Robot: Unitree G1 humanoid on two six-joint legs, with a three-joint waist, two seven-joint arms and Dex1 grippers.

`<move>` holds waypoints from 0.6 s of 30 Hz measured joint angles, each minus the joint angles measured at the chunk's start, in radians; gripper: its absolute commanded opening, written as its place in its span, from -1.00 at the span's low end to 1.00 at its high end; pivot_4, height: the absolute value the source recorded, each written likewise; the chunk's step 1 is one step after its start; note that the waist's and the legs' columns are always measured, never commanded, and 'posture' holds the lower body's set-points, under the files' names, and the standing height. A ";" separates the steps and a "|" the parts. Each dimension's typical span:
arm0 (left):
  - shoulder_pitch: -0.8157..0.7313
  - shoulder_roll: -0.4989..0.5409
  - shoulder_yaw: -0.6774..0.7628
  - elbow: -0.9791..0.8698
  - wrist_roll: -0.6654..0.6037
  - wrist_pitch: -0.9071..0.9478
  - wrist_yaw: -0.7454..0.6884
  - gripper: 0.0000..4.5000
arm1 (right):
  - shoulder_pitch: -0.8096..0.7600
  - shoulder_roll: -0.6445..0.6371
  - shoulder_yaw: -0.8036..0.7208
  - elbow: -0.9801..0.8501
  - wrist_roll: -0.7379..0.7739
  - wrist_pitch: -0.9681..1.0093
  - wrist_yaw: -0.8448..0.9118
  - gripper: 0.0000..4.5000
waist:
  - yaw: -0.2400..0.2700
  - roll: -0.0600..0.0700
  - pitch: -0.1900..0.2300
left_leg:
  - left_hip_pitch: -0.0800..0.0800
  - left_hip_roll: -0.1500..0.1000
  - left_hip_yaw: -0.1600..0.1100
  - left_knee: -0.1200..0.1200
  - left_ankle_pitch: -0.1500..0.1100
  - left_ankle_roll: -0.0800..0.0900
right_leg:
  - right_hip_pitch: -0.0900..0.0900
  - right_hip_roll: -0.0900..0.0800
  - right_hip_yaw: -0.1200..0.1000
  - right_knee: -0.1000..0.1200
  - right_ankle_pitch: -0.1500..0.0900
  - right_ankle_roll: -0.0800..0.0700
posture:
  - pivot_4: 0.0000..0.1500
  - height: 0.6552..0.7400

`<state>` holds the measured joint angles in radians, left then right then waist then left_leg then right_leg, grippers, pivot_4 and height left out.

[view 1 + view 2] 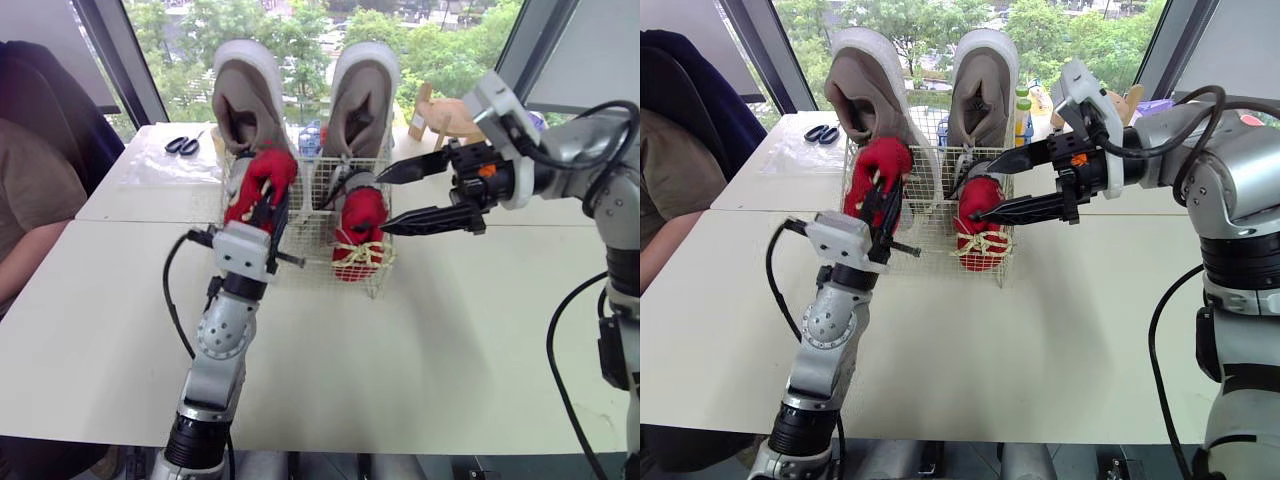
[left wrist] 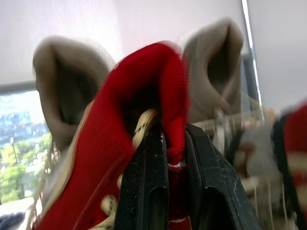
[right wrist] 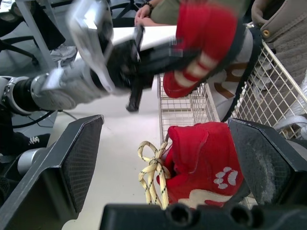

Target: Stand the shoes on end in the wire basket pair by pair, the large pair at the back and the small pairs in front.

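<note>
Our left gripper (image 2: 173, 139) is clamped tight on the fabric collar of 1 small red shoe (image 1: 262, 180), holding it upright at the near left of the wire basket (image 1: 310, 245). We cannot tell whether its lower end rests on the basket floor. Our right gripper (image 1: 382, 204) hangs wide open and empty, its 2 fingers spread around the second red shoe (image 1: 360, 238), which stands on end at the near right of the basket.

Behind them, at the far side, the 2 large taupe shoes (image 1: 245, 95) stand upright, their white soles facing away.

The red shoes look like knit cloth with cream laces, and the standing one shows a white paw print. We judge them light and soft. The collar folds under the pinch, so a hold on the rim of the opening or on the heel should carry the shoe, though it may swing. The loose lace bow could catch on the wire.

The basket sits on a white table (image 1: 450, 340), with scissors (image 1: 183, 146) well apart at the far left
</note>
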<state>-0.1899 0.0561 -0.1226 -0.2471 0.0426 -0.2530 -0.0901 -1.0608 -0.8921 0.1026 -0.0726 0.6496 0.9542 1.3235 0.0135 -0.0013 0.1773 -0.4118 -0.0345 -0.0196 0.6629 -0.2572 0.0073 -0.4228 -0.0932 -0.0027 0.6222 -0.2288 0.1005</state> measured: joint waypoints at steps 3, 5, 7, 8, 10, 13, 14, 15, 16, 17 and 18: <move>0.035 -0.039 0.001 -0.012 -0.067 0.007 -0.002 -0.99 | 0.000 -0.001 0.000 0.000 0.000 0.000 0.000 1.00 | -0.003 0.000 0.000 | 0.000 0.000 0.000 0.000 0.000 0.000 | 0.000 0.000 0.000 0.000 0.000 0.000 | 1.00 1.00; 0.076 -0.064 0.001 -0.074 -0.136 0.059 -0.004 -0.99 | 0.000 -0.005 0.000 0.000 0.000 0.000 0.000 1.00 | -0.006 0.001 0.000 | 0.000 0.000 0.000 -0.001 0.000 0.000 | 0.000 0.000 0.000 -0.001 0.000 0.000 | 1.00 1.00; 0.115 -0.072 0.028 -0.152 -0.207 0.146 0.006 -0.99 | 0.000 -0.008 -0.001 0.000 0.000 0.000 0.000 1.00 | -0.008 0.001 -0.001 | 0.000 0.001 0.000 -0.002 0.000 0.000 | -0.001 0.001 0.000 -0.001 0.000 0.000 | 1.00 1.00; 0.139 -0.068 0.044 -0.182 -0.239 0.186 0.008 -0.99 | 0.002 -0.010 -0.002 0.000 0.000 0.000 -0.001 1.00 | -0.007 0.001 -0.001 | 0.000 0.002 0.000 -0.002 0.000 0.000 | -0.001 0.002 0.000 -0.001 0.000 0.000 | 1.00 1.00; 0.163 -0.061 0.070 -0.256 -0.320 0.277 0.011 -0.99 | 0.007 -0.010 -0.002 0.000 -0.001 -0.004 -0.001 1.00 | -0.005 0.001 -0.001 | 0.000 0.003 0.000 -0.002 0.000 0.000 | -0.001 0.003 0.000 -0.001 0.000 0.000 | 1.00 1.00; 0.174 -0.031 0.106 -0.335 -0.409 0.391 0.012 -0.99 | 0.019 -0.008 -0.002 0.001 0.000 -0.011 -0.002 1.00 | -0.005 0.001 0.000 | 0.000 0.003 0.001 -0.001 0.000 0.000 | 0.000 0.005 0.000 -0.002 0.000 0.000 | 1.00 1.00; 0.177 -0.004 0.114 -0.358 -0.423 0.424 0.011 -0.99 | 0.022 -0.006 -0.002 0.005 0.000 -0.012 -0.002 1.00 | -0.006 0.001 0.000 | 0.000 0.004 0.001 -0.002 0.000 0.000 | 0.000 0.006 0.000 -0.002 0.000 0.000 | 1.00 1.00; 0.182 0.015 0.122 -0.378 -0.431 0.451 0.011 -0.99 | 0.024 -0.003 -0.002 0.011 -0.001 -0.016 -0.003 1.00 | -0.007 0.001 0.000 | 0.000 0.004 0.001 -0.002 0.000 0.000 | 0.000 0.006 0.000 -0.002 0.000 0.000 | 1.00 1.00; 0.189 0.024 0.128 -0.393 -0.438 0.471 0.010 -0.99 | 0.026 0.000 -0.002 0.016 -0.001 -0.022 -0.004 1.00 | -0.007 0.001 0.000 | 0.000 0.004 0.002 -0.002 0.000 0.000 | 0.000 0.006 0.000 -0.003 0.000 0.000 | 1.00 1.00; 0.197 0.030 0.129 -0.403 -0.445 0.485 0.010 -0.99 | 0.029 0.001 -0.002 0.017 -0.001 -0.024 -0.004 1.00 | -0.007 0.001 0.000 | 0.000 0.004 0.002 -0.002 -0.001 0.001 | 0.000 0.006 0.000 -0.003 0.000 0.000 | 1.00 1.00; 0.206 0.036 0.131 -0.413 -0.451 0.493 0.006 -0.79 | 0.034 0.002 -0.003 0.018 -0.001 -0.027 -0.005 1.00 | -0.006 0.001 0.000 | 0.000 0.004 0.002 -0.002 -0.001 0.001 | 0.000 0.006 0.000 -0.004 0.000 0.000 | 1.00 1.00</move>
<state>0.0160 0.0918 0.0086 -0.6604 -0.4085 0.2395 -0.0836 -1.0271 -0.8905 0.0998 -0.0550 0.6489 0.9267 1.3189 0.0072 -0.0006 0.1771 -0.4118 -0.0306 -0.0175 0.6612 -0.2578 0.0080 -0.4230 -0.0875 -0.0023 0.6186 -0.2289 0.1002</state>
